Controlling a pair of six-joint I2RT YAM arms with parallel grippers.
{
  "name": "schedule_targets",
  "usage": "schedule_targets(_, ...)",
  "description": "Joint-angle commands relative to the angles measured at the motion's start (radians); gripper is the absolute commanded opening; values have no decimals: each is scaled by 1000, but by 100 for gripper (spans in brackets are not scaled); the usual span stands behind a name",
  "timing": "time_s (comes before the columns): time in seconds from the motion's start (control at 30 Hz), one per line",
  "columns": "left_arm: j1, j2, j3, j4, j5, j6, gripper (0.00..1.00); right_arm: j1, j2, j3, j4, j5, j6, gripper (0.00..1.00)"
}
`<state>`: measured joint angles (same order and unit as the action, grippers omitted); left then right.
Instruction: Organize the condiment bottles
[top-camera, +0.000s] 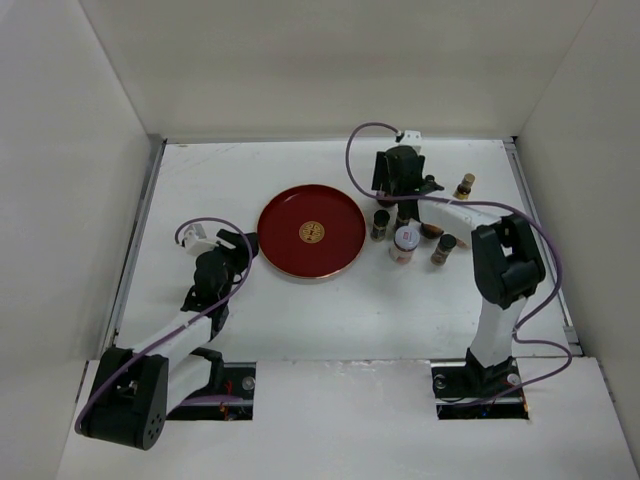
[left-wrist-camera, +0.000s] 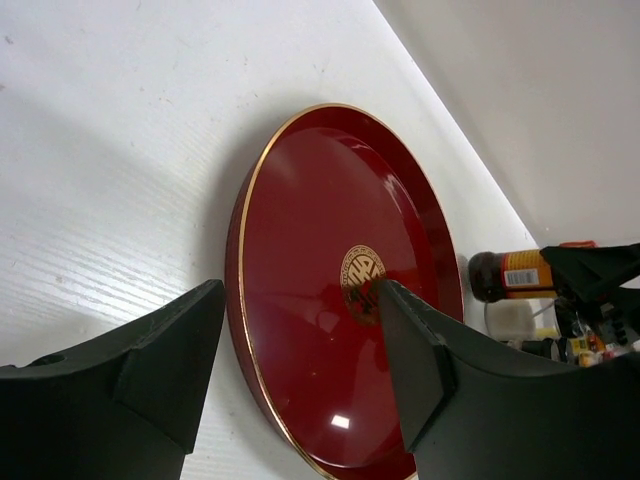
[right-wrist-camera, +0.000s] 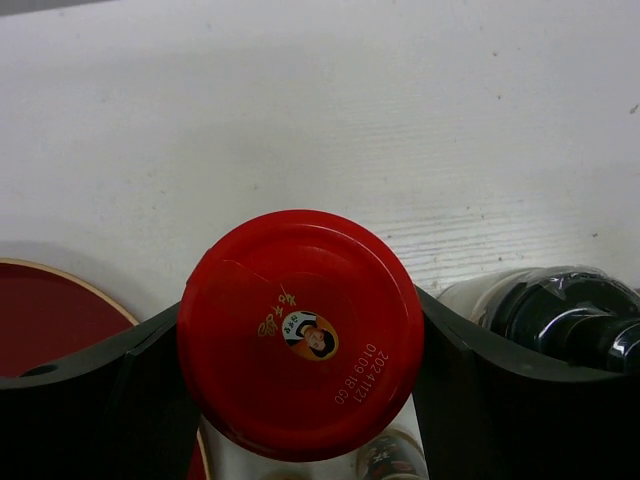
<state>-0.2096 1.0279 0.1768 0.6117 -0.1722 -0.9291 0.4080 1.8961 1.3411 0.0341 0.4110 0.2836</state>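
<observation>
My right hand (right-wrist-camera: 300, 375) is closed on a jar with a round red lid (right-wrist-camera: 300, 325), and both black fingers (right-wrist-camera: 140, 390) press against the sides of the lid. I see this jar only from above, as a lid with a small portrait and printed numbers, so I cannot tell if it stands on the white table (right-wrist-camera: 330, 110) or hangs over it. This hand is at the far right side of the round dark red tray with a thin gold rim (top-camera: 311, 232), near it but not above it.

Just right of the held jar is a dark glass bottle with a black cap (right-wrist-camera: 570, 315). On the near side of this hand stand a small dark bottle (top-camera: 380, 223), a jar with a pale lid (top-camera: 405, 243) and a second small dark bottle (top-camera: 443, 249). A little bottle with a yellowish cap (top-camera: 463, 186) stands more to the right.

My left hand (left-wrist-camera: 300, 340) is partly open and holds nothing. It is at the left edge of the tray, with the fingers pointing toward it.
</observation>
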Motion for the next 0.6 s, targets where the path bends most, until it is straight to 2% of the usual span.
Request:
schedule_targets(0.0,5,-18,-7,56,10,-8,61,30,-130,59,220,28,-30,53)
schedule_targets(0.27,8,-28,-14,56,-6,-11,62,145,-121,133,211,15,-52,53)
schedule_targets(0.57,59,-31,-33,42,-4,-45,62,340,125,369,205,-17,-35,53)
